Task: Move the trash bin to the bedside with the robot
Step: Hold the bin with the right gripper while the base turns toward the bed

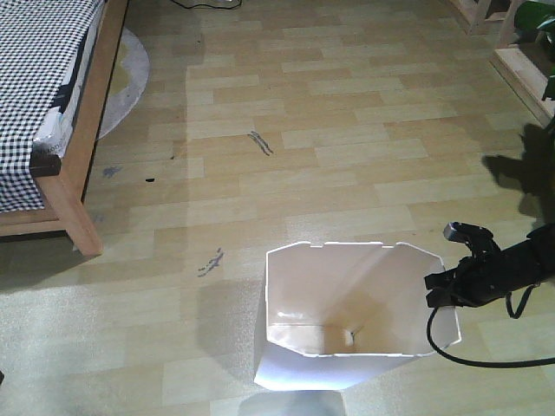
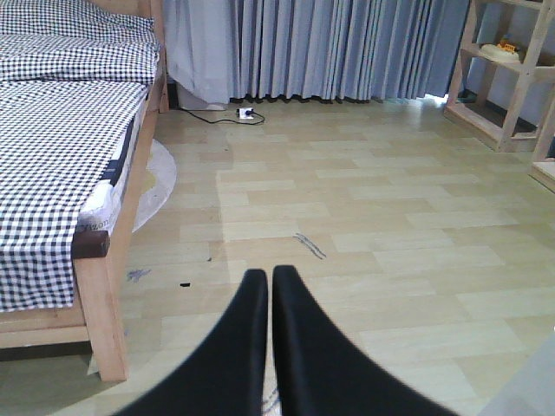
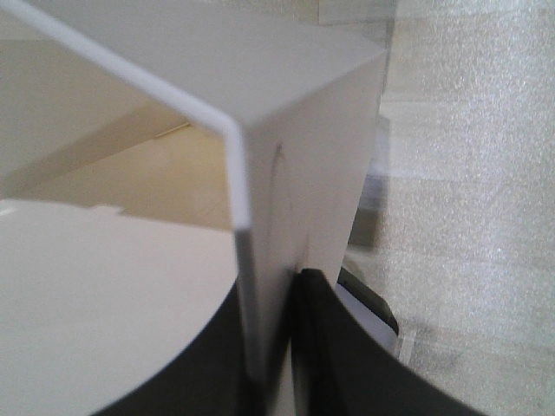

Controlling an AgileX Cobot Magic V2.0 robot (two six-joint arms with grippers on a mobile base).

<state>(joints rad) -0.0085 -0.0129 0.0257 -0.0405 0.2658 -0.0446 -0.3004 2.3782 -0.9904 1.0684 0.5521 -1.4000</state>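
Bedroom in a home.

At the left of the left wrist view stands a bed (image 2: 61,130) with black-and-white checked bedding on a light-brown wooden frame (image 2: 108,321), and a pale round mat (image 2: 160,178) lies on the floor beside it. Grey-blue curtains (image 2: 347,48) hang down to the floor across the top of that view, with a white power strip (image 2: 245,113) and its cable below them. The floor (image 2: 390,217) is light wood-look planking. Open wooden shelving (image 2: 520,59) fills the upper right corner. In the front-facing view, a white plastic trash bin (image 1: 347,290) is held by its rim in the right gripper at lower centre.
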